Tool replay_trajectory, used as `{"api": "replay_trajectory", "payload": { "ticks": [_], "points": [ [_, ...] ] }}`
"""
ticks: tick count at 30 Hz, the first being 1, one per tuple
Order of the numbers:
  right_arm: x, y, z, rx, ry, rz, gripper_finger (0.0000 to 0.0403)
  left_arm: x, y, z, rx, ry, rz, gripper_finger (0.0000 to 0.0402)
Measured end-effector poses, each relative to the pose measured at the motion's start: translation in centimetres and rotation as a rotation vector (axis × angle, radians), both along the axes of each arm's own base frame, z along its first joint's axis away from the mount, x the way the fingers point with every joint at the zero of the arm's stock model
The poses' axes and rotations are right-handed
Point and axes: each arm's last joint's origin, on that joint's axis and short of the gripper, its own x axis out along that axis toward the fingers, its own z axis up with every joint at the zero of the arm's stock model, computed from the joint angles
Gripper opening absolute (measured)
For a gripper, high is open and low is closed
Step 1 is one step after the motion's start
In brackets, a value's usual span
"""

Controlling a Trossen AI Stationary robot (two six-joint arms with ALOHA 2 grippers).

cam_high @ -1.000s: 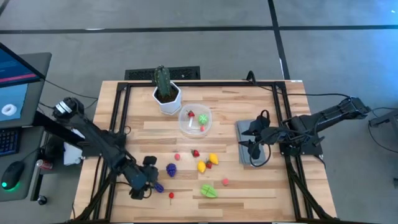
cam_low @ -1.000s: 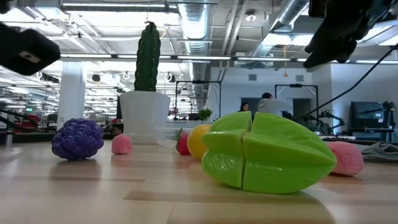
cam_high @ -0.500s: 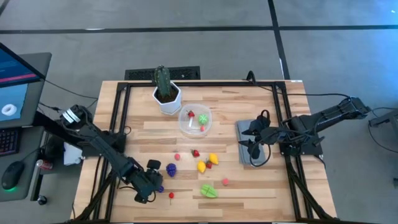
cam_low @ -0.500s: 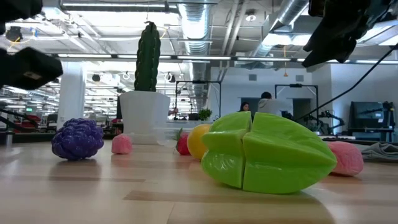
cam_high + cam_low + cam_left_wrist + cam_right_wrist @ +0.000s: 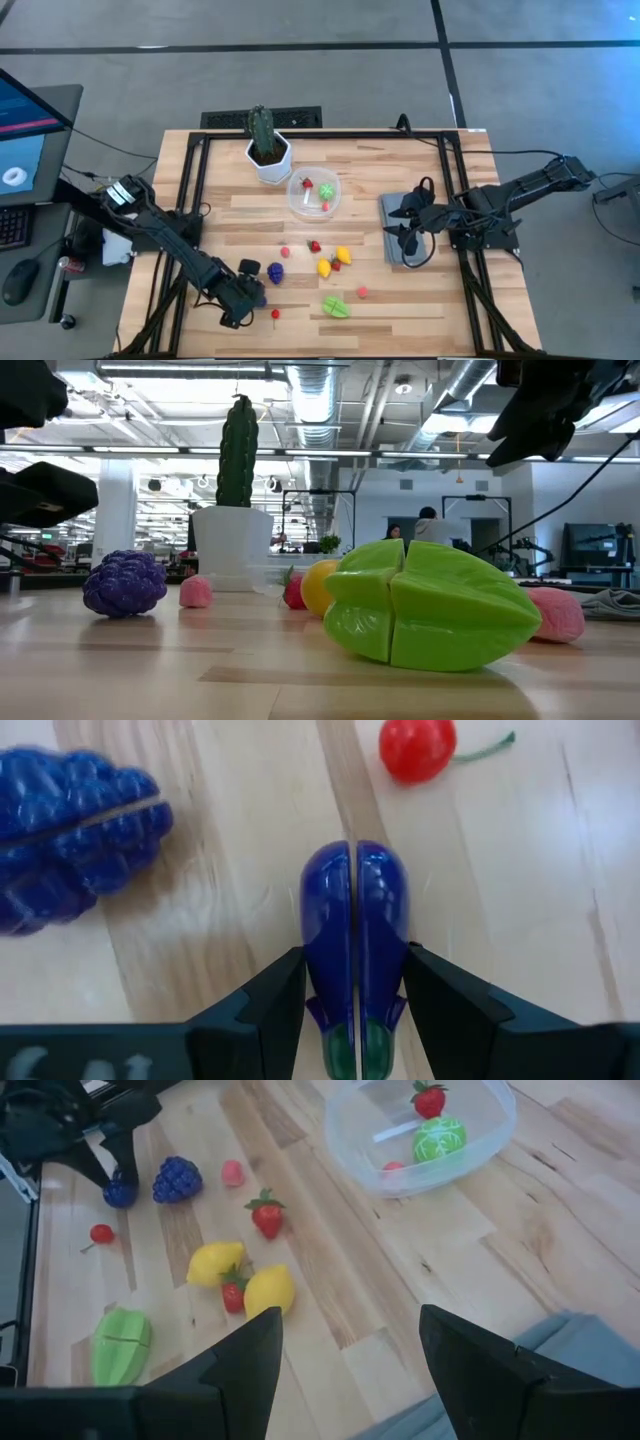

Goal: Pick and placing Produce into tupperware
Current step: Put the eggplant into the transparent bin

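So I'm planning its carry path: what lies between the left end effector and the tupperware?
In the high view, the purple grapes and a pink piece lie between the left end effector and the tupperware.

Grapes and a pink piece lie between the left tool (image 5: 252,297) and the tupperware (image 5: 314,194). Grapes (image 5: 276,272) and a cherry (image 5: 275,313) sit just beside that tool. The cactus (image 5: 262,132) stands tall near the tupperware's far side.

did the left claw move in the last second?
Yes. The left claw has moved down, toward the counter, and it is clamped on the small eggplant; the purple grapes lie just beyond.
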Motion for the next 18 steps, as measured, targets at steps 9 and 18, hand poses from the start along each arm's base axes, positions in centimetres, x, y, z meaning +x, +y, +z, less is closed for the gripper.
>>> {"api": "replay_trajectory", "payload": {
  "ticks": [9,18],
  "points": [
    [0.02,-0.05,0.02,-0.014,-0.005,-0.015,0.0260,0.49,0.57,-0.36,-0.026,-0.013,0.068,0.0160],
    [0.02,-0.07,0.02,-0.022,-0.005,-0.016,0.0260,0.84,0.62,-0.04,-0.038,-0.026,0.087,0.0160]
  ]
}}
